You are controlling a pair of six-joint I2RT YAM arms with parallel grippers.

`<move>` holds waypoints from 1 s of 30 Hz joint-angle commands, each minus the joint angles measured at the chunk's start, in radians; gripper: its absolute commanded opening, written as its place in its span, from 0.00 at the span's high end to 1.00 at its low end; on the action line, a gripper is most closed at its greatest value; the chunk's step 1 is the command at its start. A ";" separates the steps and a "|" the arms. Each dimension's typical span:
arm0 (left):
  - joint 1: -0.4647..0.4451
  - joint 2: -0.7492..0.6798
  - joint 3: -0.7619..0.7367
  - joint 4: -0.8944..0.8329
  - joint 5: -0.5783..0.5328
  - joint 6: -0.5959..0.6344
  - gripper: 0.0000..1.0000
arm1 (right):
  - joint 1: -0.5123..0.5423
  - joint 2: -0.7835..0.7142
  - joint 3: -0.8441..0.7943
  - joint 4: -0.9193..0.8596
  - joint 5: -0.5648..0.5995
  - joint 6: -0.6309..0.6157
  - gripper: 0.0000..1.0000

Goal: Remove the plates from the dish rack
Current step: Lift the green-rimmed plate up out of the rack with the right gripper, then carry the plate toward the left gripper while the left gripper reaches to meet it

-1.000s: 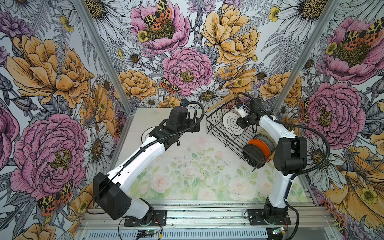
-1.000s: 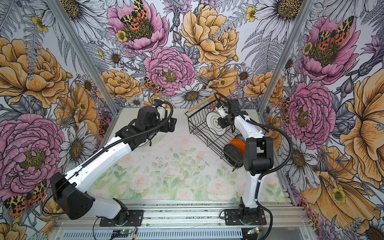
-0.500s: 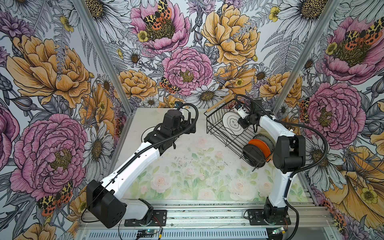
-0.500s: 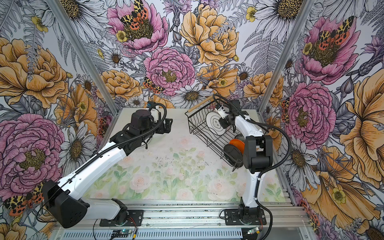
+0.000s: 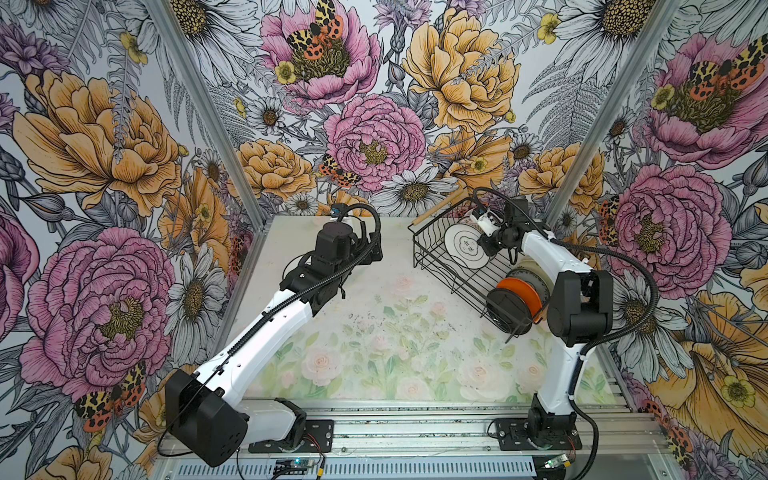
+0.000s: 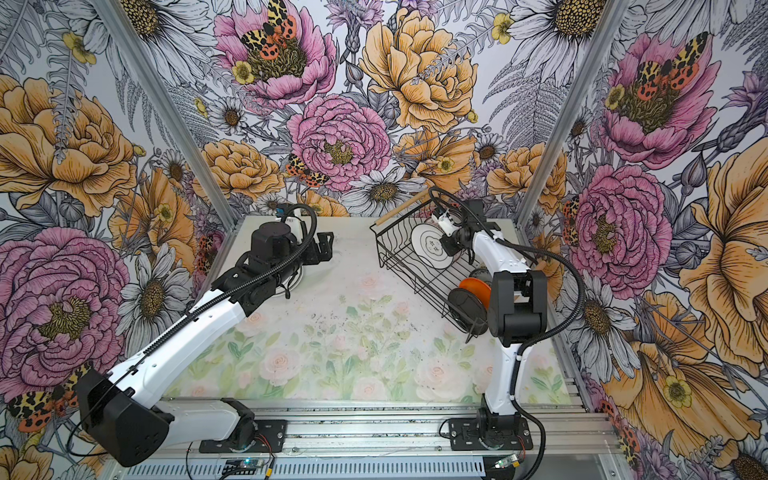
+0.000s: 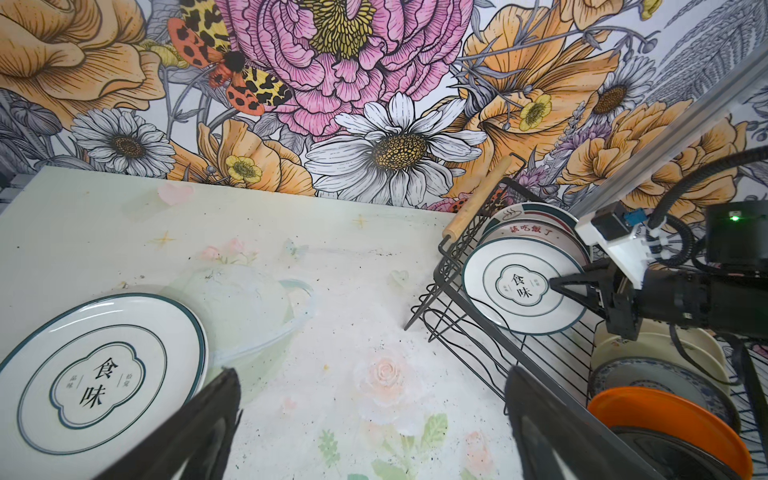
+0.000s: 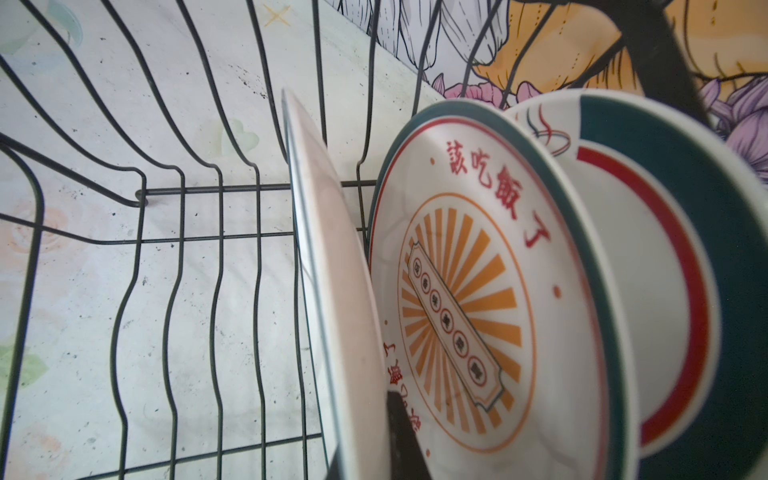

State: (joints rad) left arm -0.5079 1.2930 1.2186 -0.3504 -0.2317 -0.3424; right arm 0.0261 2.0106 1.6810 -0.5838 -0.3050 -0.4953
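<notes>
**Right gripper clamped on a racked plate, left gripper spread over the table**

The left gripper (image 5: 372,254) is held spread wide above the far left part of the table (image 5: 374,353). Just beside it in the left wrist view, a loose plate (image 7: 99,374), white with a dark rim, is seen lying flat on the table.

The dish rack (image 5: 424,254) is set at an angle at the far right of the table, with one wooden handle (image 5: 440,206) toward the back wall. At its far end a pinched plate (image 5: 463,248) of the same pattern is stood on edge. Its rim is clamped by the right gripper (image 5: 486,245), with one finger (image 8: 401,432) behind it. Whether it is lifted off the wires cannot be told.

A sunburst plate (image 8: 478,291) and a teal-rimmed plate (image 8: 665,249) are leaned behind it. At the rack's near end an orange plate (image 5: 519,286) and a black plate (image 5: 505,311) are stood upright.
</notes>
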 commanded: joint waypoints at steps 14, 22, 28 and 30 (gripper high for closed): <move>0.074 0.018 0.012 -0.019 0.069 -0.017 0.01 | 0.001 -0.245 -0.042 0.067 -0.050 -0.058 1.00; 0.035 -0.029 -0.025 -0.026 -0.118 0.105 0.01 | -0.001 -0.450 -0.154 0.397 0.021 -0.046 1.00; 0.054 -0.051 -0.060 -0.024 -0.103 0.049 0.01 | 0.001 -0.562 -0.409 0.977 0.057 0.239 1.00; 0.055 -0.058 -0.072 -0.024 -0.114 0.032 0.01 | 0.007 -0.571 -0.477 1.138 0.071 0.390 1.00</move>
State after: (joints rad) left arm -0.4599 1.2541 1.1706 -0.3698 -0.3099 -0.2882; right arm 0.0265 1.4555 1.2591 0.1726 -0.2661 -0.3237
